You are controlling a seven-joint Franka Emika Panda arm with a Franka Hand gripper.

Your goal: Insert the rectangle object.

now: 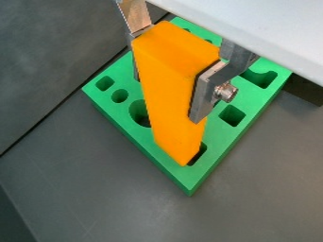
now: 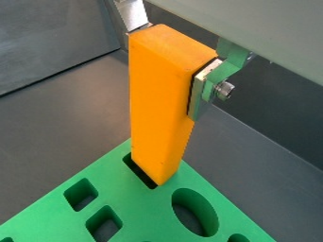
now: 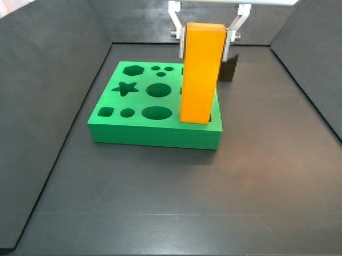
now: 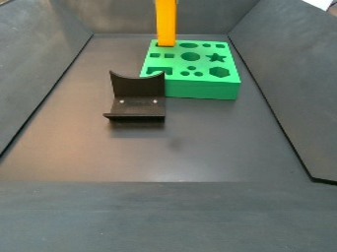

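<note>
Dark grey tabletop (image 3: 174, 200) with raised dark walls on its sides fills both side views, and a green block (image 3: 134, 125) with shaped holes lies flat on it.

Standing upright, the rectangle object (image 3: 202, 72) has its long axis vertical, its lower end just above a rectangular slot at one corner of the green block and its upper end pointing straight up. It is a plain orange bar with an oblong cross-section, smooth and unmarked, and it rises well above the block's top face. In a wrist view its foot is just over the dark slot (image 2: 149, 175), beside a round hole and small square holes.

From above, the gripper (image 3: 207, 25) reaches straight down over the bar's top. Its flat silver fingers (image 1: 210, 87) stand on opposite faces of the bar's upper part and press against it, so the bar is clamped between them; a screw head shows on one plate.

Apart from the block, the fixture (image 4: 134, 96), a dark L-shaped bracket on a base plate, stands on the tabletop in a side view.
</note>
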